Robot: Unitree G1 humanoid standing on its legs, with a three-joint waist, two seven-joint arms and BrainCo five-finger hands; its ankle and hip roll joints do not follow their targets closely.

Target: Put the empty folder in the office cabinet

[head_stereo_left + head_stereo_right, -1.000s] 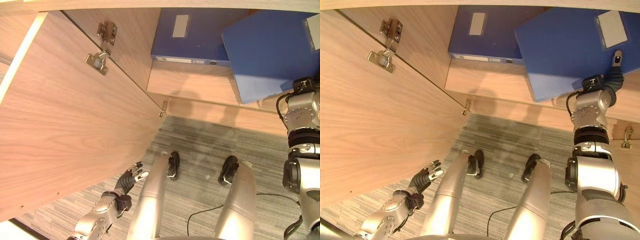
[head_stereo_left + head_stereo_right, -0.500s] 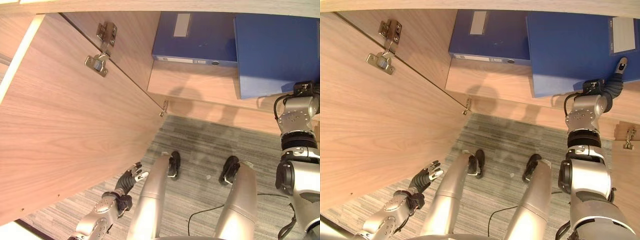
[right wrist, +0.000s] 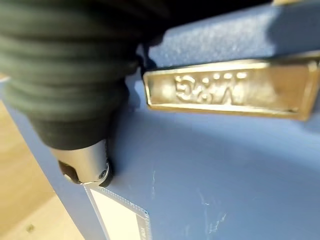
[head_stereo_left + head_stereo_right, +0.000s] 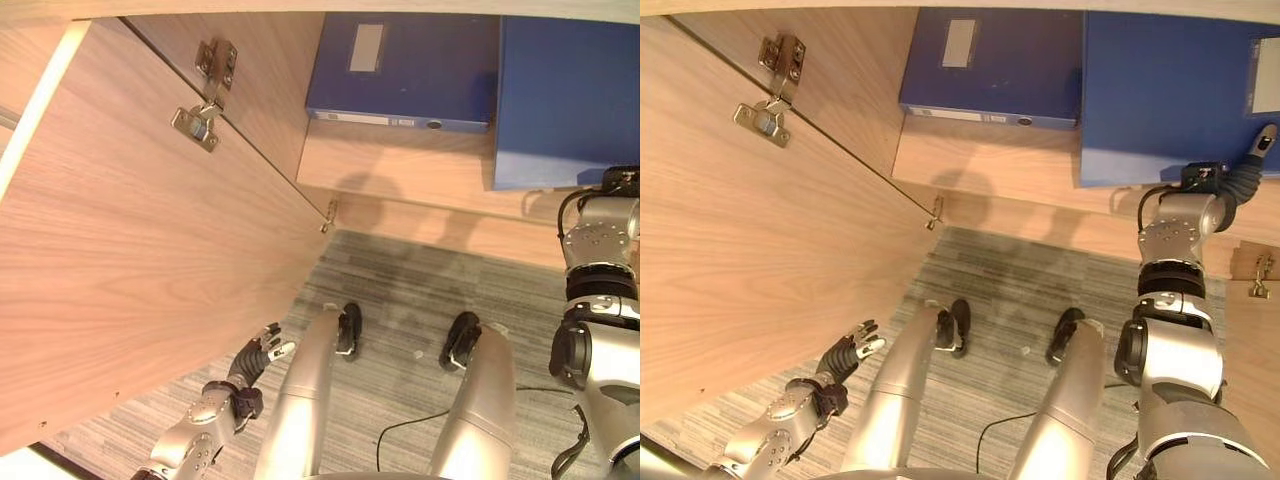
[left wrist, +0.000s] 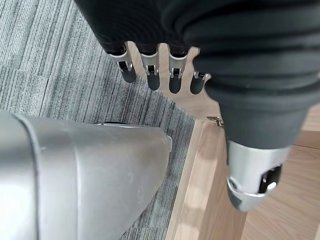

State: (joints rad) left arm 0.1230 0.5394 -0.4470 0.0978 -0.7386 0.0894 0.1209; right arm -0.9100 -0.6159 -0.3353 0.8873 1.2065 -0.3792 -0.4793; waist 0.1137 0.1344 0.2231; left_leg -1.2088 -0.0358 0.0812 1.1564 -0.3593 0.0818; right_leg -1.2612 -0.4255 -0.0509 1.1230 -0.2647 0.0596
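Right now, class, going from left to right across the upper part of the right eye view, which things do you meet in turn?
Open cabinet door → door hinge → dark blue folder lying in the cabinet → blue folder → right hand at that folder's lower right corner.

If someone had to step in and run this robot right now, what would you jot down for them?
Right hand: up at the cabinet shelf, holding the right-hand blue folder.
Left hand: low beside the open cabinet door, fingers straight, holding nothing.
Things: that folder lies flat in the right hand just over the shelf, close beside a second blue folder to its left.
Done: door open, folder over the shelf, squared up with its neighbour.
Left: probably set the folder down, free the right hand and draw it back without dragging the folder out; closing the door may follow.
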